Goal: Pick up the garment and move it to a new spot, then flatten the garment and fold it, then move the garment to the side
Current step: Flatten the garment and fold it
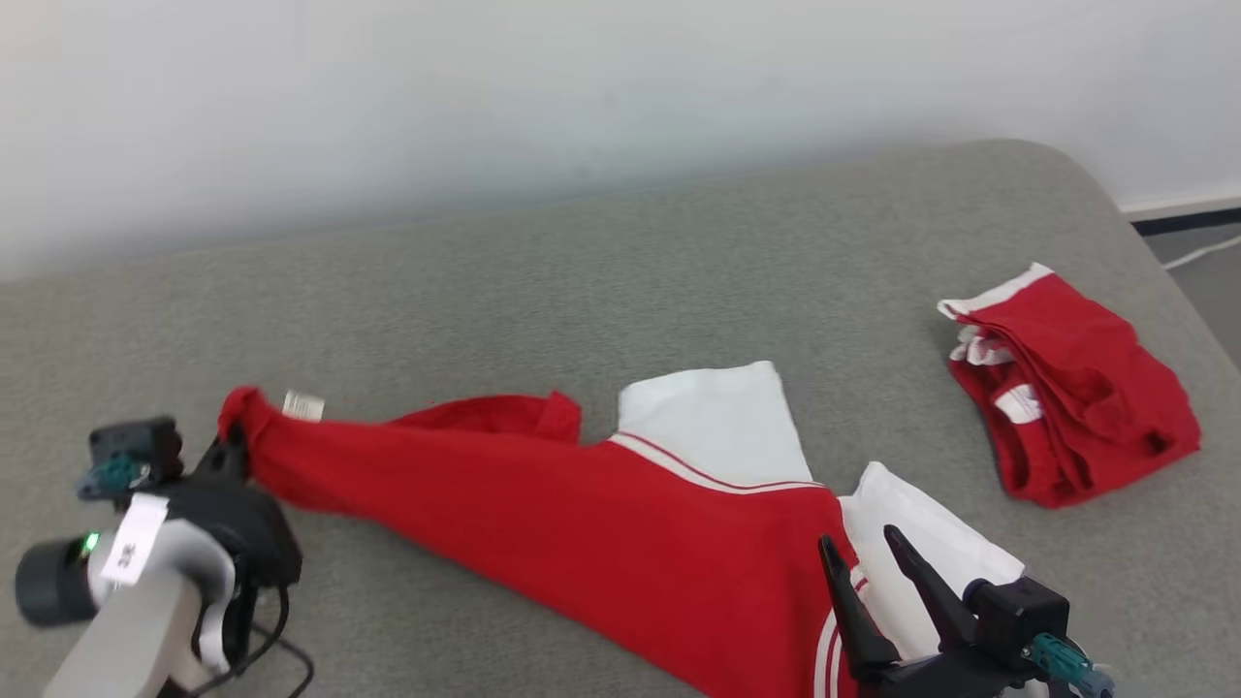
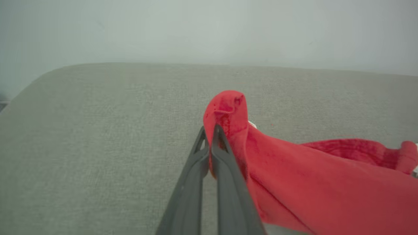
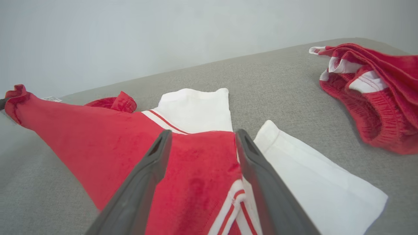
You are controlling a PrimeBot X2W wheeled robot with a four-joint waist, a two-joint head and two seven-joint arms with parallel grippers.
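Observation:
The garment (image 1: pixel 582 523) is a red shirt with white sleeves, pulled out long across the grey padded surface (image 1: pixel 582 271). My left gripper (image 1: pixel 233 444) is shut on its red corner at the far left, beside a small white label. In the left wrist view the closed fingers (image 2: pixel 225 169) pinch that red fabric (image 2: pixel 310 182), which rises in a peak above the tips. My right gripper (image 1: pixel 858 538) stands open at the lower right, over the seam where red meets a white sleeve (image 1: pixel 921 553). The right wrist view shows its fingers (image 3: pixel 143 176) spread above the shirt (image 3: pixel 98 137), holding nothing.
A second red garment (image 1: pixel 1076 388) with white trim lies bunched at the right of the surface (image 3: pixel 385 98). A pale wall runs behind. The surface's rounded right edge drops to the floor, where a white cable (image 1: pixel 1202 252) lies.

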